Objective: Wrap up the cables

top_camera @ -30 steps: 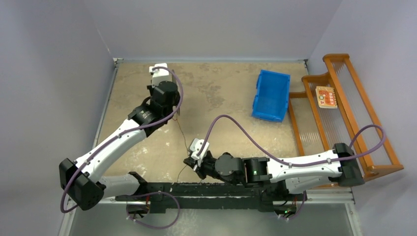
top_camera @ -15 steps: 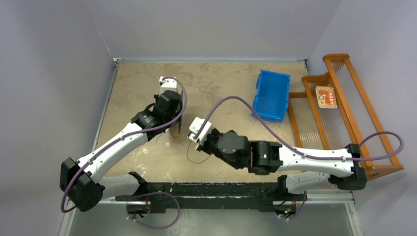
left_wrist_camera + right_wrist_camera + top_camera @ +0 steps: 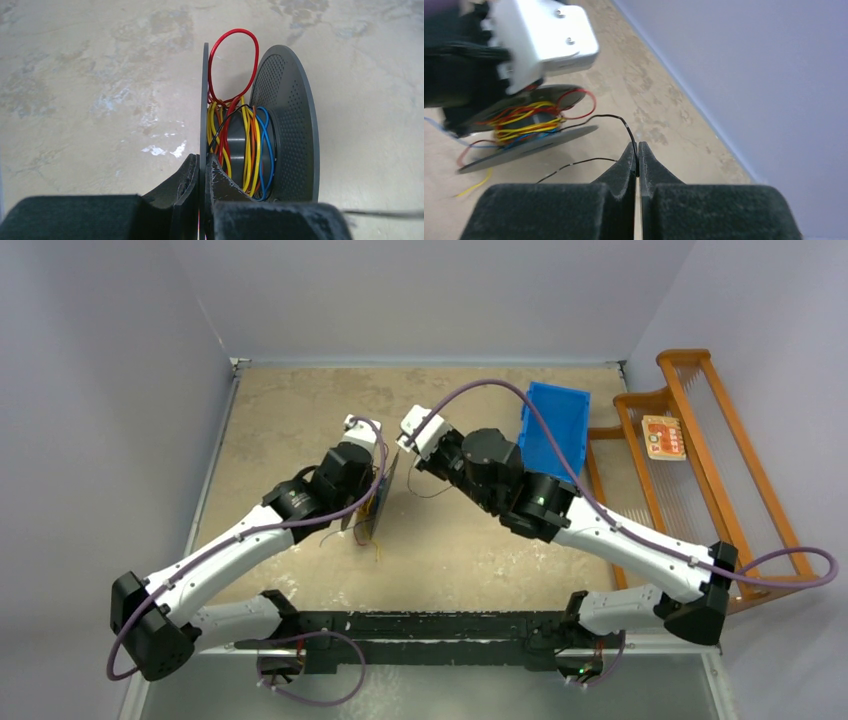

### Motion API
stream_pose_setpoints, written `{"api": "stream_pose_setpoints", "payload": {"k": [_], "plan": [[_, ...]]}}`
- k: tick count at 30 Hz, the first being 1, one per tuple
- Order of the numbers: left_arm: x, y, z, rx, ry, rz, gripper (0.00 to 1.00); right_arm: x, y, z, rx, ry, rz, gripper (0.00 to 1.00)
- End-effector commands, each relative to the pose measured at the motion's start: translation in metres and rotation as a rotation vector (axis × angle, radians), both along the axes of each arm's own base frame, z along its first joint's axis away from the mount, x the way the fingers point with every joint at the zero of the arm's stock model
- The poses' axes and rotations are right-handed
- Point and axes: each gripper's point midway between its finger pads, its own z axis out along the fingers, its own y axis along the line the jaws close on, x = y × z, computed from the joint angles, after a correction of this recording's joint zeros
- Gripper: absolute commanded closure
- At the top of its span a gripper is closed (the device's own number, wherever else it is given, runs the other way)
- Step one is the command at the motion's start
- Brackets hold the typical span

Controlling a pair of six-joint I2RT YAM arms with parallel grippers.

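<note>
The left tool (image 3: 204, 175) is clamped on a flange of the spool (image 3: 290, 125) over the mid counter (image 3: 75, 100). Coloured cables (image 3: 245, 145) sit wound between its 2 flanges. The right tool (image 3: 637, 160), just right, pinches the black strand (image 3: 614, 118).

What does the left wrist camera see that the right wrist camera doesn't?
Only the left wrist view: the left gripper shut on one thin flange of the spool, and the small holes in the other flange. Only the right wrist view: the right gripper pinching the black strand, which runs to the spool, plus the wall and a loose yellow end on the table. Both: the spool wound with red and yellow cables, a red loop sticking out, and the table.
</note>
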Motion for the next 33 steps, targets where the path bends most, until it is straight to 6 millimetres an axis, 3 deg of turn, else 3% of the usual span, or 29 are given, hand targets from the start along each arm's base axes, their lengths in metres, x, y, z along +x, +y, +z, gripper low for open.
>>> {"api": "stream_pose_setpoints", "payload": {"k": [1,9,17,21,24,33], "plan": [[-0.013,-0.023,0.020,-0.072,-0.037,-0.148,1.00,0.027,0.004,0.033,0.045,-0.084,0.021,1.00],[-0.045,-0.033,0.026,-0.101,-0.011,-0.306,1.00,0.091,-0.015,0.011,-0.007,-0.058,-0.073,1.00],[-0.078,-0.040,0.054,-0.203,-0.015,-0.460,1.00,0.129,-0.036,-0.043,0.004,0.059,-0.127,1.00],[-0.095,-0.044,0.074,-0.265,-0.030,-0.538,1.00,0.132,-0.039,-0.072,0.006,0.119,-0.122,1.00],[-0.108,-0.048,0.099,-0.333,-0.066,-0.603,1.00,0.128,-0.038,-0.099,0.007,0.174,-0.115,1.00],[-0.131,-0.053,0.175,-0.525,-0.207,-0.695,1.00,0.106,-0.037,-0.153,0.102,0.300,-0.102,1.00]]}}
